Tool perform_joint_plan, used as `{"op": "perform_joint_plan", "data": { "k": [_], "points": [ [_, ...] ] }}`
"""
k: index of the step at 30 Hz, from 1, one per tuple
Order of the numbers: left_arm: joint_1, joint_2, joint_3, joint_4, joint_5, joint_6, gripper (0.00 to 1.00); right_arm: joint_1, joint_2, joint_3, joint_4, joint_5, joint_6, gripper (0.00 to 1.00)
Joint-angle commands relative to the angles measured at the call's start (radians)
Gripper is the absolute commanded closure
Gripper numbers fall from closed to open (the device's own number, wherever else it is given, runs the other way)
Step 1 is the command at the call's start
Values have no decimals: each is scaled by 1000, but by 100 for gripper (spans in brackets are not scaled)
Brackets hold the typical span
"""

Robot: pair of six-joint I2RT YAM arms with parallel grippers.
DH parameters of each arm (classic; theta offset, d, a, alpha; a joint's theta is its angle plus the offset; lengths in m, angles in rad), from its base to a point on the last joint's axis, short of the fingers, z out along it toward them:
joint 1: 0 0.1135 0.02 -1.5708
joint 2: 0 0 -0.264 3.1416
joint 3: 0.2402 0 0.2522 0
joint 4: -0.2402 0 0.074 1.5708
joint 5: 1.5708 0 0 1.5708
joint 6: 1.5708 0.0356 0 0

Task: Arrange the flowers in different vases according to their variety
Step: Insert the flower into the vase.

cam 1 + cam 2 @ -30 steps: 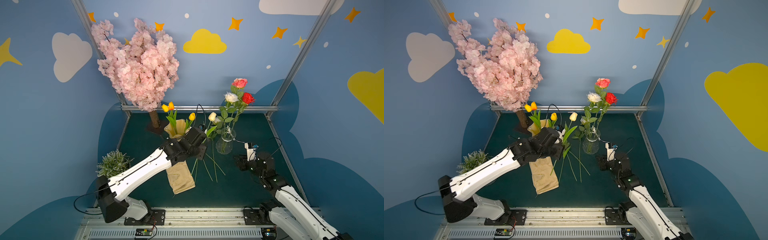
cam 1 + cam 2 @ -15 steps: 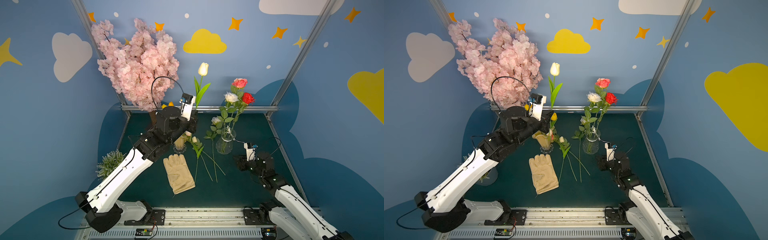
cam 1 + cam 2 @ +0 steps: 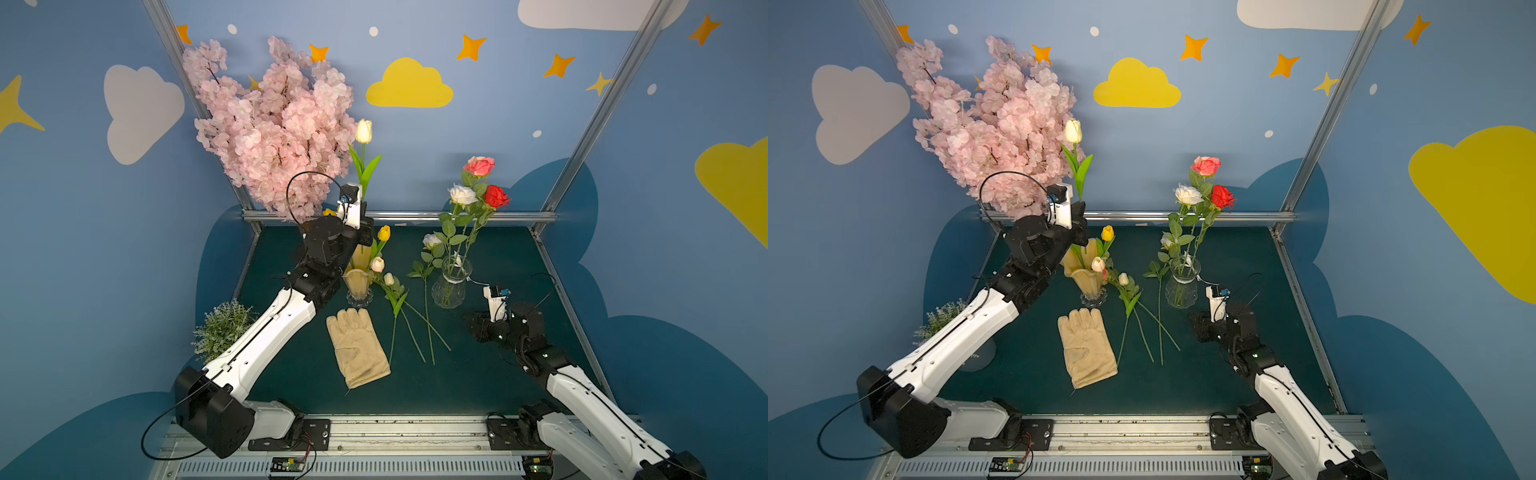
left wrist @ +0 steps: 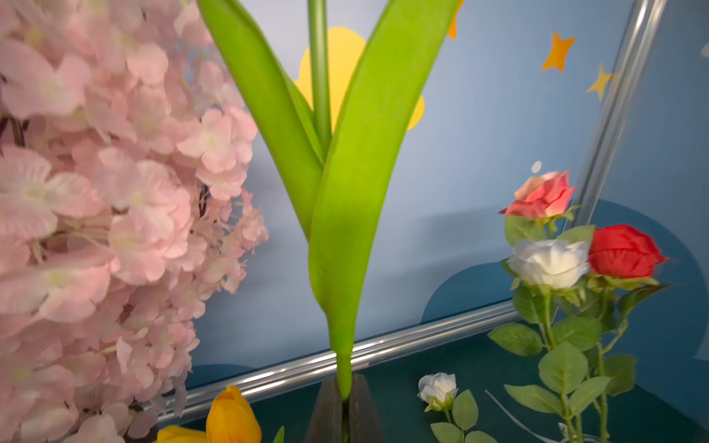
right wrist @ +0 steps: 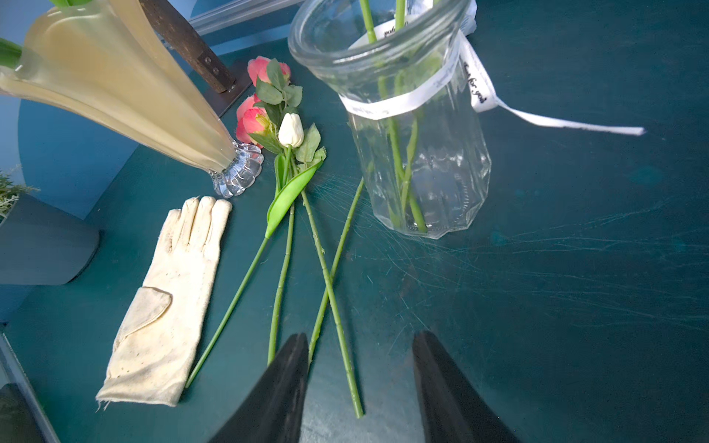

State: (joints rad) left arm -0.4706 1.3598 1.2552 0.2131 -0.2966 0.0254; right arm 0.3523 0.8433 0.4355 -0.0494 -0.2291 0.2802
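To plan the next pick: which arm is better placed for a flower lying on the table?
Probably right. The right gripper is open and low, with the loose stems ending before it. The left gripper is shut on the cream tulip over the amber vase.

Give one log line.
left gripper: shut on cream tulip, over amber vase | right gripper: open, empty, near glass vase | loose flowers: on table

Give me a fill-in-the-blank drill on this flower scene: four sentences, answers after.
1. The left gripper is shut on the stem of a cream ___.
2. The red rose stands in the ___ vase.
3. A cloth ___ lies near the amber vase.
4. The right gripper is ___ and holds nothing.

Missing words: tulip; clear; glove; open.
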Motion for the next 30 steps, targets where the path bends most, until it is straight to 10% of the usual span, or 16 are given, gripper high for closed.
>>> {"op": "perform_joint_plan", "data": {
  "k": [1, 7, 11, 15, 30],
  "points": [
    [42, 11, -64, 149, -16, -63, 97, 1, 9, 22, 17, -27, -10, 51],
    [99, 20, -173, 189, 18, -159, 92, 2, 28, 22, 29, -42, -18, 51],
    [99, -52, -235, 146, 68, -205, 46, 4, 44, 25, 34, -53, -23, 51],
    [86, -191, -275, 10, 68, -271, 27, 5, 49, 25, 41, -62, -27, 51],
    [57, -765, -607, -332, 131, -591, 11, 81, 34, 8, 99, -99, -96, 53]
  ]
}}
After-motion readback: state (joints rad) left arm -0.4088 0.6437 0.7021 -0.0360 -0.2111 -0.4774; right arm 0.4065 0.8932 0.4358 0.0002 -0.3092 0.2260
